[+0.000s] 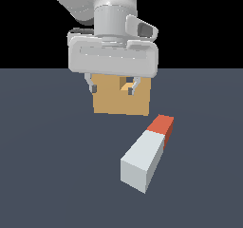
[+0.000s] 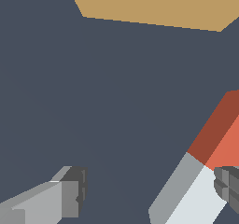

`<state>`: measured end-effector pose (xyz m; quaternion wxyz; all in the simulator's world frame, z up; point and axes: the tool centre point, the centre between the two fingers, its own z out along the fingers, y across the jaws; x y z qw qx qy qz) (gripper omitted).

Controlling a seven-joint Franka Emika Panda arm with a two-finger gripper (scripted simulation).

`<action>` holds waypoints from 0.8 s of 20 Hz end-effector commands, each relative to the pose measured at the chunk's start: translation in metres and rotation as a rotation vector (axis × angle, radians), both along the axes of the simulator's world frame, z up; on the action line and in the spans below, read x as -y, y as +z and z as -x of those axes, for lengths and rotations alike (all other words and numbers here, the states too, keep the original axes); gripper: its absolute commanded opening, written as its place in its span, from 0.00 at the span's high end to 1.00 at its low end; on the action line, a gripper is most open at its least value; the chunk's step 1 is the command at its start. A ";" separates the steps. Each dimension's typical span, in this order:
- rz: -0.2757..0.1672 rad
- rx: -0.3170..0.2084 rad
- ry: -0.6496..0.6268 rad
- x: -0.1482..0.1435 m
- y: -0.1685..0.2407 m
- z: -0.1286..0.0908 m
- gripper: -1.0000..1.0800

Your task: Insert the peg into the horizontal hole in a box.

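Note:
The peg (image 1: 147, 153) lies flat on the dark floor, pale grey-white, with its red-orange end (image 1: 162, 125) pointing toward the box. The tan box (image 1: 121, 103) stands behind it. The hole (image 1: 126, 86) shows only partly, behind a fingertip. My gripper (image 1: 113, 87) hangs open and empty above the floor, in front of the box's upper face. In the wrist view my gripper (image 2: 149, 188) is open, and the peg (image 2: 196, 190) lies below, close to one finger (image 2: 228, 186). Its red end (image 2: 219, 134) reaches toward the box (image 2: 154, 3). The other finger (image 2: 70, 192) is over bare floor.
The floor (image 1: 57, 165) is flat and dark grey-blue, with only the box and the peg on it. The background behind it is black.

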<state>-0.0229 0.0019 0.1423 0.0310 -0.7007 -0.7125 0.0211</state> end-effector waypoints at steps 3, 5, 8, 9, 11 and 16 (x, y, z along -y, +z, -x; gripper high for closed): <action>0.000 0.000 -0.004 0.000 0.000 -0.001 0.04; 0.001 0.002 -0.014 0.001 -0.002 -0.002 0.04; 0.003 0.005 -0.044 0.005 -0.006 -0.008 0.04; 0.004 0.007 -0.058 0.006 -0.008 -0.010 0.04; 0.006 0.011 -0.091 0.010 -0.012 -0.015 0.04; 0.014 0.026 -0.211 0.025 -0.027 -0.034 0.04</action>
